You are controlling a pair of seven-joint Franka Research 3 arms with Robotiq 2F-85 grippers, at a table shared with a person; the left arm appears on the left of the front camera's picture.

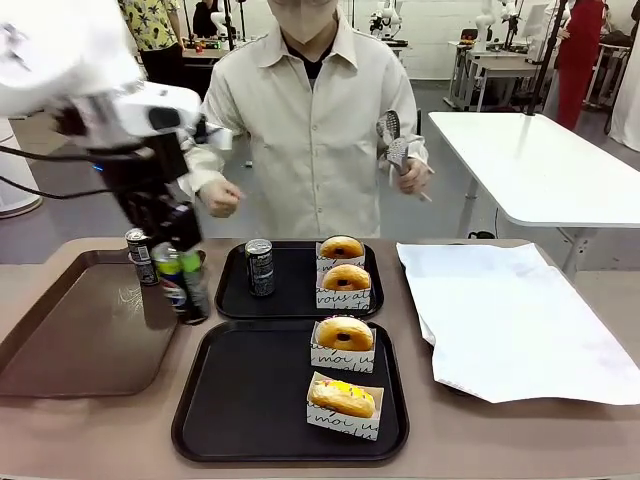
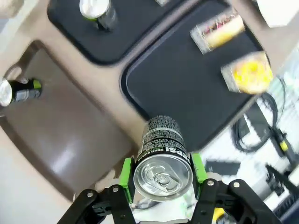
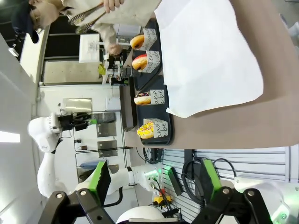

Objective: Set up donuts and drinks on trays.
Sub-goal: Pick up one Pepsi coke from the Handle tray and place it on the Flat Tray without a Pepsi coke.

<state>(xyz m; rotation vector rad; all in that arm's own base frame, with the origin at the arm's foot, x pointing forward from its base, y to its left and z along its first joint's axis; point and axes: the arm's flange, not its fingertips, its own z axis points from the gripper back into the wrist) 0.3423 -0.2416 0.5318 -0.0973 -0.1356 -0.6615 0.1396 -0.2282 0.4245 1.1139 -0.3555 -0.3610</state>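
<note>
My left gripper is shut on a Pepsi can, held over the strip of table between the brown tray and the black trays. In the left wrist view the can sits between the green pads. A second can stands on the far black tray, beside two donuts in paper sleeves. The near black tray holds a glazed donut and a yellow-iced one. My right gripper is open and holds nothing, off the table's side.
A third can stands on the long brown tray at the left. A large white paper sheet covers the table's right side. The person at the far edge holds metal tongs in one hand.
</note>
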